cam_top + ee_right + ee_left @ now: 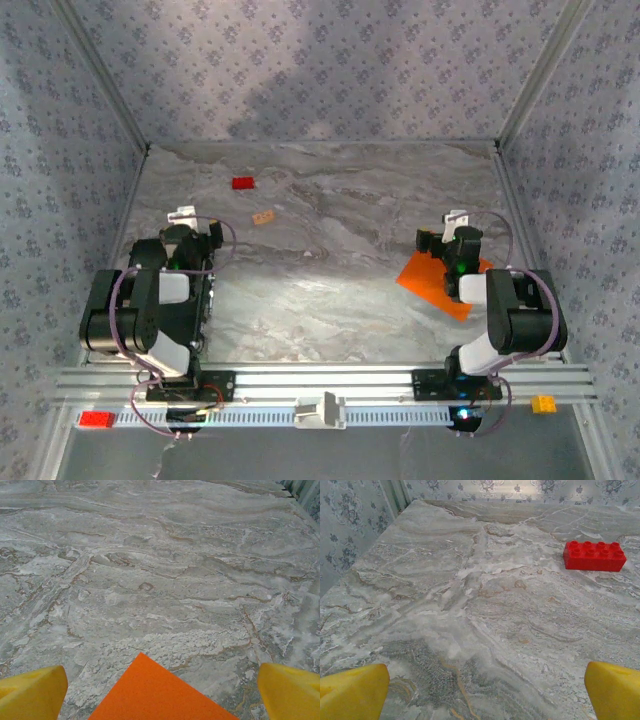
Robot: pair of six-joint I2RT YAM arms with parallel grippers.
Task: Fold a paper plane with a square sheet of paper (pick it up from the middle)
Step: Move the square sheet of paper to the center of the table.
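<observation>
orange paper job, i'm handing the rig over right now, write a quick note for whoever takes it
Left end effector: open, holding nothing, above bare table on the left side, with the red block ahead of it.
Right end effector: open, holding nothing; a corner of the sheet lies between its fingers.
Square sheet of paper: flat on the table's right side, partly hidden under the right arm, no crease visible.
Tan block: far left of centre, well apart from the paper.
Done: no grasp, no fold.
Left: pick the sheet up from the middle, then make every fold.

Black-and-white arms (160,295) carry purple cables (232,240) and yellow fingertips (352,692).
</observation>
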